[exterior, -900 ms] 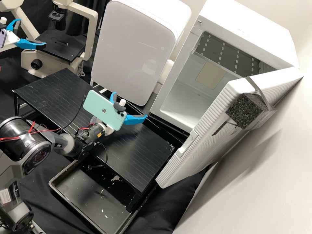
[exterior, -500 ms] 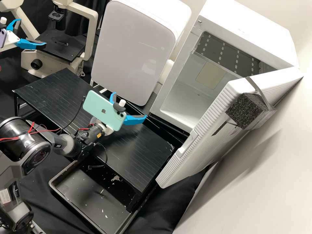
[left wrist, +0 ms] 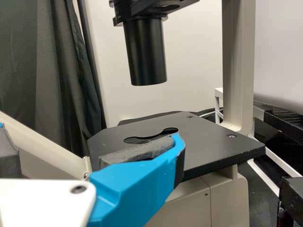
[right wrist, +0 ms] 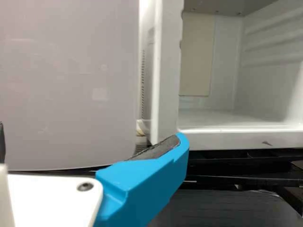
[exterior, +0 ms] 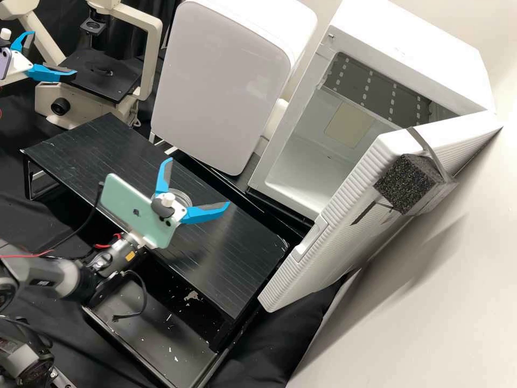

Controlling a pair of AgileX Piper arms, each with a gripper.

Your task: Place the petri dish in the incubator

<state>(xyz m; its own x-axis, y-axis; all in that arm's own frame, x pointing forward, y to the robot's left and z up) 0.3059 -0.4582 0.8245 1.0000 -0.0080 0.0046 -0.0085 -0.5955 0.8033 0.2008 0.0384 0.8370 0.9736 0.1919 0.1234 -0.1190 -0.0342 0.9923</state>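
Above the black table (exterior: 242,258), the right hand (exterior: 199,181) is spread wide. The clear petri dish (exterior: 182,197) is partly hidden behind its base; I cannot tell if they touch. Near the microscope (exterior: 148,54), the left hand (exterior: 54,53) is also wide. The white incubator (exterior: 398,46) stands open.

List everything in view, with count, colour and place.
Petri dish: 1 visible, clear, over the slatted stand, partly behind the right gripper
Incubator: 1, white, far right, door open
Foam block: 1, speckled black, on the door
Closed appliance: 1, white with pale grey front, beside the incubator
Microscope: 1, cream and black, far left
Slatted stand: 1, black, centre
Tray: 1, black, near edge
Curtain: 1, black, behind the microscope
Phones: 2, mint and purple, one on each arm
Right gripper: 1, white and blue, above the stand
Left gripper: 1, white and blue, by the microscope
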